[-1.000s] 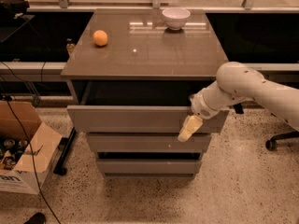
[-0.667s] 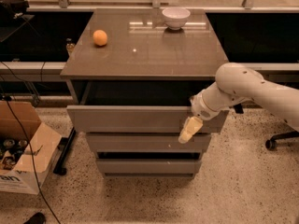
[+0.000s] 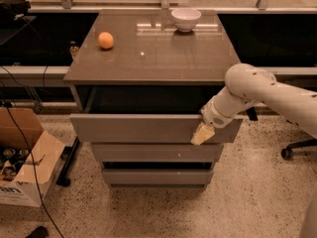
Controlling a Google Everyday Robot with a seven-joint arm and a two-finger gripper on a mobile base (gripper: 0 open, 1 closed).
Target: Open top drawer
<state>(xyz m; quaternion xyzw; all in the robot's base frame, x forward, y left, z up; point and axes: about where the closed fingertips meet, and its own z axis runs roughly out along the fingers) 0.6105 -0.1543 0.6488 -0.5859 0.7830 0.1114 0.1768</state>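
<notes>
The top drawer (image 3: pixel 143 128) stands pulled out from the grey-brown cabinet, its plain flat front ahead of the two narrower drawer fronts below and its dark box open under the countertop. My gripper (image 3: pixel 203 132) is at the right end of that front panel, at its upper edge. One cream fingertip (image 3: pixel 202 135) hangs down over the outside of the panel. My white arm (image 3: pixel 257 90) comes in from the right.
An orange (image 3: pixel 105 40) and a white bowl (image 3: pixel 186 19) sit on the cabinet top (image 3: pixel 148 58). A cardboard box (image 3: pixel 22 157) with cables stands on the floor at the left. An office chair base (image 3: pixel 297 150) is at the right.
</notes>
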